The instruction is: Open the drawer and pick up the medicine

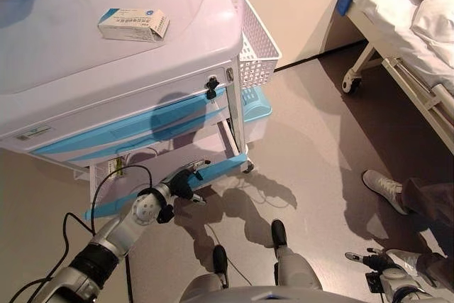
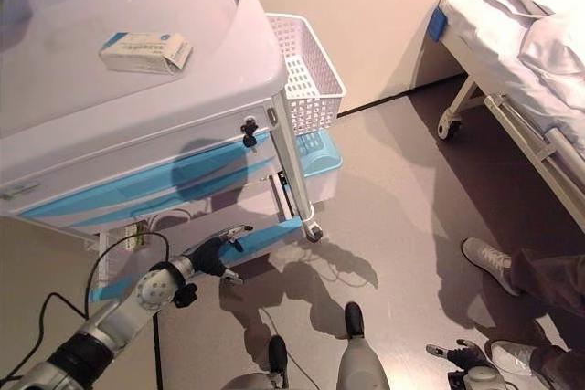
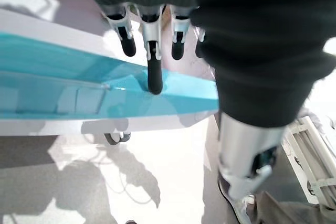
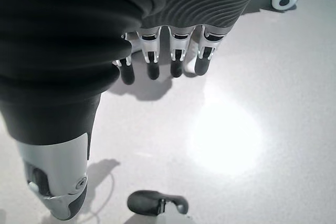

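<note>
1. Nearest, at lower left, the left hand [image 1: 181, 184] reaches with straight, relaxed fingers [image 3: 154, 74] to the blue front of the lowest drawer [image 1: 220, 167], one dark tip touching it and nothing grasped.
2. Above, the medicine box [image 1: 133, 24] lies on the cart's top surface [image 1: 64, 47].
3. Beside the cart hangs a white basket [image 1: 255, 44].
4. Lower right, the right hand [image 2: 460, 356] hangs over the floor, fingers [image 4: 176, 56] loosely extended, empty.

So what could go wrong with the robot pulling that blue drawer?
The left hand touches the blue front edge of the low drawer with only one of its fingers, so it might slip off. The white and blue medicine box lies on top of the white cart, so a hard tug could shake it. A person's white shoe stands close by.
</note>
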### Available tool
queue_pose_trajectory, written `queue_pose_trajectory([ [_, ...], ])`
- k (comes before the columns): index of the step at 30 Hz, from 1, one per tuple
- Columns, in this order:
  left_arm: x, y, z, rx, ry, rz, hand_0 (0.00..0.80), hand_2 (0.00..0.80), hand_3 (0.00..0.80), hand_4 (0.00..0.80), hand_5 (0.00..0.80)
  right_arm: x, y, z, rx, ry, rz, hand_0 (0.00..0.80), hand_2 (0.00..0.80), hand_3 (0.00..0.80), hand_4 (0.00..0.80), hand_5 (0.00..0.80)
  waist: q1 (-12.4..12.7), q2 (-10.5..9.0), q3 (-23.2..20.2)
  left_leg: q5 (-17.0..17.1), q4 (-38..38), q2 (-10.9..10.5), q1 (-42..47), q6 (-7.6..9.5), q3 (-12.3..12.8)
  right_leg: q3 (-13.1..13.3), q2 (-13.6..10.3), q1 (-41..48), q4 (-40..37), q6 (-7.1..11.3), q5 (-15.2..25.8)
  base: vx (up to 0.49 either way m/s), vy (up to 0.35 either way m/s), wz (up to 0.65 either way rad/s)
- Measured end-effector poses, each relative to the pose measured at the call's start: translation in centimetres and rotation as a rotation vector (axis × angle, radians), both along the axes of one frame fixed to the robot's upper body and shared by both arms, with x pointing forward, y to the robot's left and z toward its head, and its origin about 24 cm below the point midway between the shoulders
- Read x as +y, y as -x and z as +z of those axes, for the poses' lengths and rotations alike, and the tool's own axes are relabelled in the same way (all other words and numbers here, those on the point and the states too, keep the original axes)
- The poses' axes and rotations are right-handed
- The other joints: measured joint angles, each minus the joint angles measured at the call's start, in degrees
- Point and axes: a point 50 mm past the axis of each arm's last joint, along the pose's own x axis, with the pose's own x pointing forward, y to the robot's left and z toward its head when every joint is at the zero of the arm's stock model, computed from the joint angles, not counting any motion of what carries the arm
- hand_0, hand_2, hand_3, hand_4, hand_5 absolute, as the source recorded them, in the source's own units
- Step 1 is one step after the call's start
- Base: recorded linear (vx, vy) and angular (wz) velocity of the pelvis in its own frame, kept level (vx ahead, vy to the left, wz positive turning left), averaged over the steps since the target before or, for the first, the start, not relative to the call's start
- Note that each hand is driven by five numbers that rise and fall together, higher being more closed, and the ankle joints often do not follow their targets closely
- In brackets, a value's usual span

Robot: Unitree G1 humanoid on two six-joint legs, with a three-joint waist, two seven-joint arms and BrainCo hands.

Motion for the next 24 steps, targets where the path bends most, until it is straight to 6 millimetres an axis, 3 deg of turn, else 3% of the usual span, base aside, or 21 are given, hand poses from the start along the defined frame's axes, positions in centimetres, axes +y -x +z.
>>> queue_pose_trajectory([
  [12,0.1,1.6,1.2,0.028,0.097,-0.029,0.000,0.000,0.000,0.000,0.000,0.6,1.2,-0.6,0.032,-0.027,-0.006,0.000,0.000,0.000,0.000,0.000,0.83,0.27,-2.97,0.02,-0.01,0.01,1.07,-0.01,-0.10,-0.07,-0.01,1.06,0.00,-0.04,0.01,0.000,0.000,0.00],
  [24,-0.8,3.3,-0.6,0.155,0.094,-0.103,0.000,0.000,0.000,0.000,0.000,0.6,2.2,-0.9,0.061,-0.028,-0.016,0.000,0.000,0.000,0.000,0.000,1.23,0.27,-4.79,0.03,-0.04,0.03,1.30,-0.01,-0.10,-0.07,0.00,1.30,-0.01,0.16,-0.12,0.000,0.000,0.00],
])
